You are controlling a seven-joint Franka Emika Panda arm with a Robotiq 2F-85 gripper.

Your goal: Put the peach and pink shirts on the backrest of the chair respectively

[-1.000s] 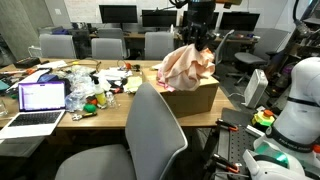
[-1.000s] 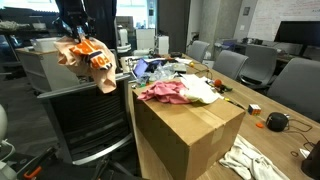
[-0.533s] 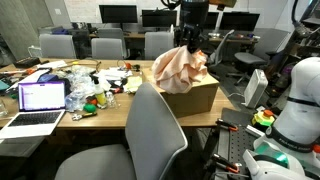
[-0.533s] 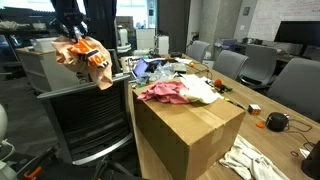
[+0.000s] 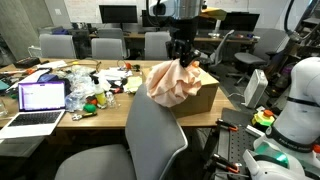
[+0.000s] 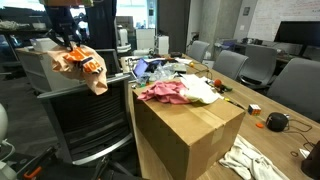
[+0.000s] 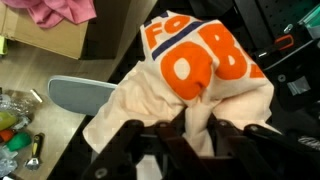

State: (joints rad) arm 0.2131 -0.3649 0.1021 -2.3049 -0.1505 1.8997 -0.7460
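Peach shirt [image 6: 80, 65] with orange print, bunched, pinched from above by gripper [image 6: 66, 42]; lower folds at top edge of dark mesh chair [image 6: 88, 125] backrest. Cardboard box [image 6: 195, 135] just beside chair. Pink shirt [image 6: 163, 92] crumpled on box top, white cloth [image 6: 203, 90] touching it. Wooden table [image 6: 240, 93] behind box, cluttered at far end. Second white cloth [image 6: 250, 160] at lower right.

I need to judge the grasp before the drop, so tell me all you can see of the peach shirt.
The peach shirt is soft, crumpled cloth, pale peach, with big orange letters edged in white. It hangs bunched in the air from the hand, which is shut on its top, and loose folds droop below. It is over the grey backrest, near its top edge. Whether the lowest fold touches the backrest cannot be told. Nothing else is seen touching it.
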